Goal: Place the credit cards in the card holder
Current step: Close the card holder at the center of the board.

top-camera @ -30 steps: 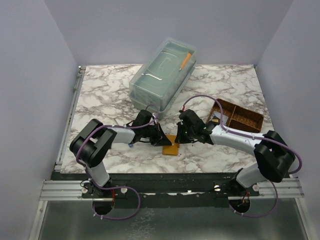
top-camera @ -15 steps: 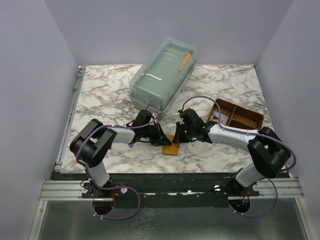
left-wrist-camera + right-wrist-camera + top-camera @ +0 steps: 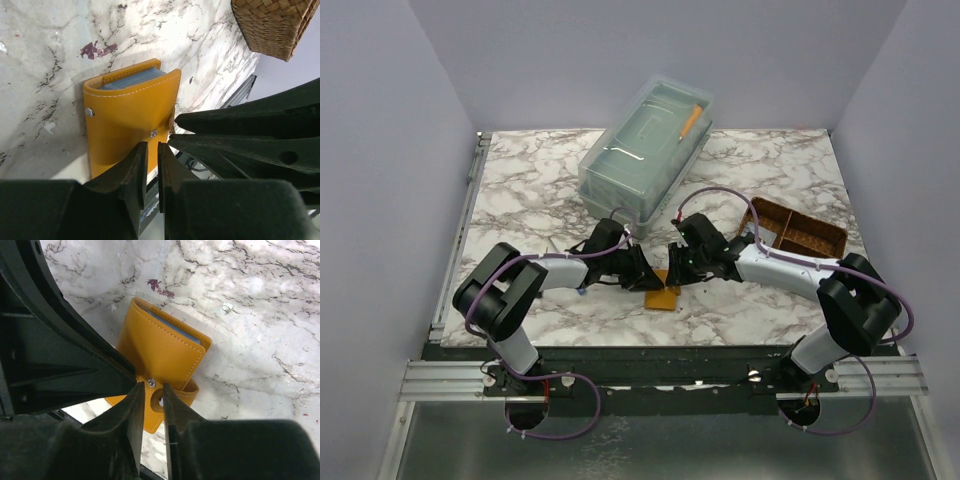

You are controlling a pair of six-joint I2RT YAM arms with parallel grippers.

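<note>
The left gripper (image 3: 152, 150) and the right gripper (image 3: 152, 392) meet tip to tip over the middle of the table (image 3: 520, 190). Each has its jaws only a narrow slit apart, with nothing visibly pinched between them. Directly under both sets of tips, toward the near edge, lies the card holder (image 3: 127, 115), flat on the marble and folded over. The light-blue edges of the credit cards (image 3: 132, 80) show inside its open end. Its snap tab (image 3: 160, 401) sticks out loose right at the right gripper's tips and does not look fastened. The holder is probably light and supple, with a smooth leather-like skin that could slide on the marble, so one gripper should pin the body while the other takes the tab or a stitched edge. The woven tray (image 3: 800, 232) sits well apart to the right.
</note>
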